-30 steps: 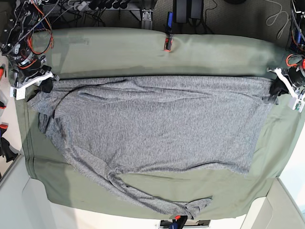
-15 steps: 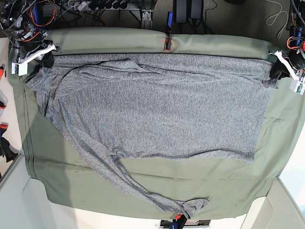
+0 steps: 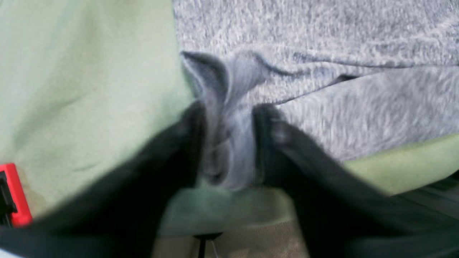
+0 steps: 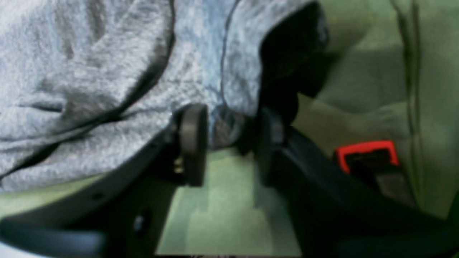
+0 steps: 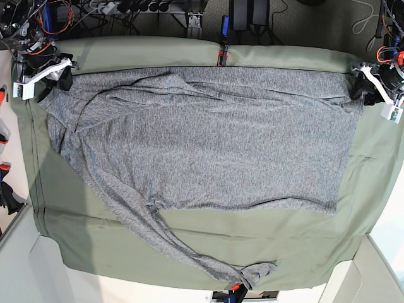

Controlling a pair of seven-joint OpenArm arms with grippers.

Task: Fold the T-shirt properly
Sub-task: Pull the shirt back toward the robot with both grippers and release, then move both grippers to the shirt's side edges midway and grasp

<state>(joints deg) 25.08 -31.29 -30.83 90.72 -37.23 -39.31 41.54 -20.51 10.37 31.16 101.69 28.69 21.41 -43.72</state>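
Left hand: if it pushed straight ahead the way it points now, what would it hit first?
The T-shirt: a bunched corner of it already sits between the open fingers of the left hand, so it would likely press straight into that grey fabric.

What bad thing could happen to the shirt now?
The left gripper and right gripper stand open with shirt corners between their fingers, so cloth might snag and drag as they pull away. One sleeve trails near the table's front edge and could slip off. Wrinkles near the top may spoil the fold.
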